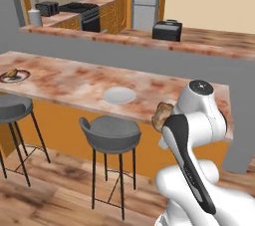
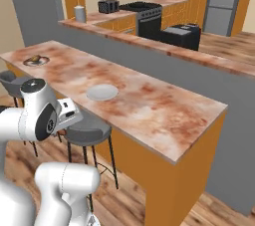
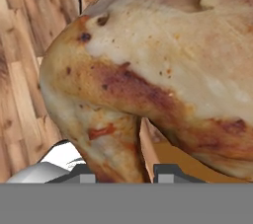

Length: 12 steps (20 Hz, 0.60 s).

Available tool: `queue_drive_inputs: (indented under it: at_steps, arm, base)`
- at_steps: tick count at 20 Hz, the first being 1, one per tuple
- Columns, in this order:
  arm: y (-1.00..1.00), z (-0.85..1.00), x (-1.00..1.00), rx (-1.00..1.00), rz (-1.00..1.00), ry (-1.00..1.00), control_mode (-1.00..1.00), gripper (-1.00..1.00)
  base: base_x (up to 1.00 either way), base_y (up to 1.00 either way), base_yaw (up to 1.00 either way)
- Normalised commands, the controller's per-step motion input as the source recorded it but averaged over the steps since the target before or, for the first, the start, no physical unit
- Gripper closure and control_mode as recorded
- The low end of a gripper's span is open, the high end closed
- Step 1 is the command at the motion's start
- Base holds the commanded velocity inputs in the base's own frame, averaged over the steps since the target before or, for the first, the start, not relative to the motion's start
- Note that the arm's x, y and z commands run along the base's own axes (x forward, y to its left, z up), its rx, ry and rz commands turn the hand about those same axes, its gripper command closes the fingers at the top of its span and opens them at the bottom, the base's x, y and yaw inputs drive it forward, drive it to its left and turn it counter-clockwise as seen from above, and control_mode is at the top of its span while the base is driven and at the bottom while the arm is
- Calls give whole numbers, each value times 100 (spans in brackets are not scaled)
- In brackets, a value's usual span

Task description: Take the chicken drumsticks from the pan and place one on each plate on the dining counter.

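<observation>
My gripper [image 3: 123,174] is shut on a golden-brown chicken drumstick [image 3: 163,70], which looms large in the hand view. From the left base view the drumstick [image 1: 162,115] hangs beside the arm, just in front of the dining counter [image 1: 74,83] and overlapping its edge. On the counter lies a plain pale plate [image 1: 119,95] [image 2: 102,92], bare, to the left of the drumstick and higher. At the far left end a dark-rimmed plate [image 1: 15,75] [image 2: 36,60] carries another drumstick [image 1: 11,73]. The pan is out of view.
Two grey bar stools [image 1: 110,131] [image 1: 12,108] stand against the counter's orange panel, one right under the pale plate. A black toaster [image 1: 167,31] sits on the far kitchen counter behind. Wooden floor lies below.
</observation>
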Motion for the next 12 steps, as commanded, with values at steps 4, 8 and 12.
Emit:
queue_drive_inputs:
  at_steps: [4,8,12]
  arm:
    - [0,0,0,0,0,0,100,100]
    - [0,0,0,0,0,0,100,100]
    - [0,0,0,0,0,0,100,100]
  base:
    - [21,45,-14]
    - [36,29,-16]
    - [46,27,-16]
